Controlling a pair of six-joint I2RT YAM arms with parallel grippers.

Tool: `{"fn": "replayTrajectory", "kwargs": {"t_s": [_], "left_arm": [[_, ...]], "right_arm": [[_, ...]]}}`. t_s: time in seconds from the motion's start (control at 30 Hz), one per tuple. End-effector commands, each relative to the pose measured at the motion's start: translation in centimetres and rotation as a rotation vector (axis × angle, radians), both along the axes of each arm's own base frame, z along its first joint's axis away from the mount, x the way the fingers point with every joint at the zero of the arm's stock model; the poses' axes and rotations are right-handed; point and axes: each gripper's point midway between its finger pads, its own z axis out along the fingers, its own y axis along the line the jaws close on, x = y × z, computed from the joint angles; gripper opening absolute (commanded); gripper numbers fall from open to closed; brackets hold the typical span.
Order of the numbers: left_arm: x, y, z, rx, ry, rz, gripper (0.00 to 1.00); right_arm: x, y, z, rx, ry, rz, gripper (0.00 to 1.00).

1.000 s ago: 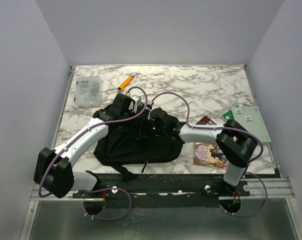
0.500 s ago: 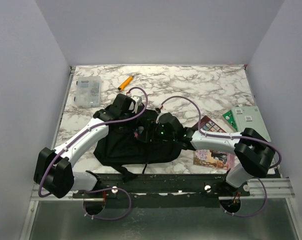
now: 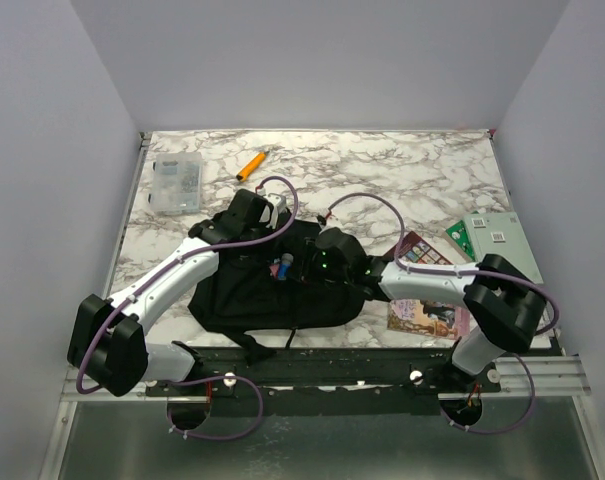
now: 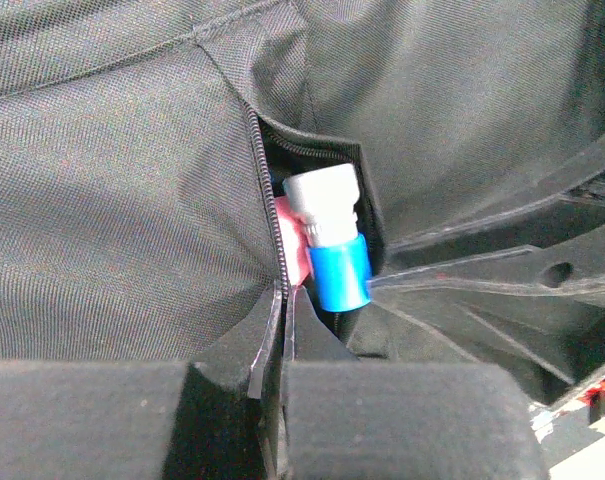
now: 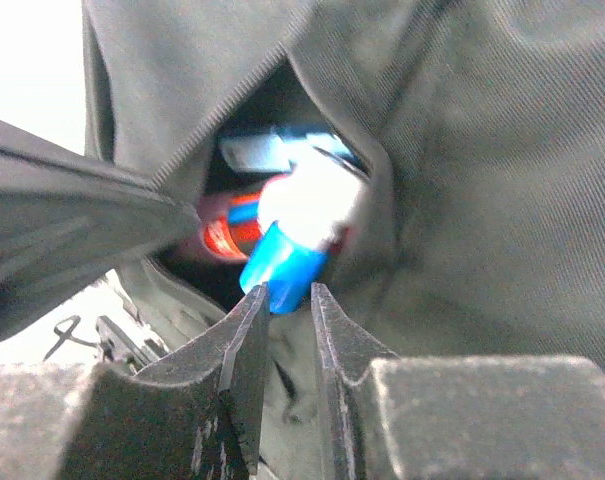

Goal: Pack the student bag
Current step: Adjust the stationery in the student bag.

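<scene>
On the marble table [image 3: 412, 180], near its front edge, lies the black student bag [image 3: 242, 295]. The left gripper [image 4: 283, 335] is pinched closed on the zip edge of the bag's open pocket, where a blue-capped tube [image 4: 339, 272] pokes out. Opposite, the right gripper [image 5: 287, 300] is nearly closed at that cap; whether it grips is unclear.

The worktop [image 3: 402, 175] is occupied by the student bag [image 3: 242, 295], a clear box [image 3: 176, 184], an orange marker [image 3: 249, 165], booklets [image 3: 422, 310] and a green board [image 3: 497, 240].
</scene>
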Motion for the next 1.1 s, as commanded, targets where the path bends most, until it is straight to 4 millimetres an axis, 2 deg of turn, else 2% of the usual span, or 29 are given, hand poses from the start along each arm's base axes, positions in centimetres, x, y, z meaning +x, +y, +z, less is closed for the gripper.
{"fn": "replayTrajectory", "kwargs": {"t_s": [0.0, 0.17, 0.3, 0.4, 0.53, 0.67, 0.77, 0.9, 1.07], "left_arm": [[-0.9, -0.9, 0.3, -0.036, 0.01, -0.037, 0.0], [-1.0, -1.1, 0.3, -0.038, 0.012, -0.047, 0.0], [-1.0, -1.1, 0.3, -0.036, 0.012, -0.045, 0.0], [-1.0, -1.0, 0.3, -0.035, 0.008, -0.044, 0.0], [-1.0, -1.0, 0.5, -0.036, 0.004, -0.042, 0.0], [-0.9, -1.1, 0.7, -0.044, 0.001, -0.044, 0.0], [-0.9, -1.2, 0.7, -0.046, 0.003, -0.045, 0.0], [-1.0, -1.3, 0.6, -0.048, 0.008, -0.048, 0.0], [-0.9, -1.2, 0.5, -0.043, 0.008, -0.046, 0.0]], "right_arm": [[2.4, 1.9, 0.3, -0.07, -0.075, 0.011, 0.25], [2.8, 5.1, 0.5, -0.039, -0.079, 0.085, 0.25], [3.1, 6.6, 0.1, -0.025, -0.061, 0.112, 0.25], [2.7, 6.1, 0.1, -0.032, -0.044, 0.107, 0.25], [1.7, 3.6, 1.0, -0.07, -0.047, 0.086, 0.26], [-0.2, 0.9, 0.4, -0.144, 0.011, 0.092, 0.29], [-2.1, -0.2, -0.5, -0.133, 0.084, 0.087, 0.41], [-5.8, 1.4, -0.5, -0.029, 0.111, 0.143, 0.56], [-7.9, 3.4, -0.9, -0.031, 0.039, 0.167, 0.64]]}}
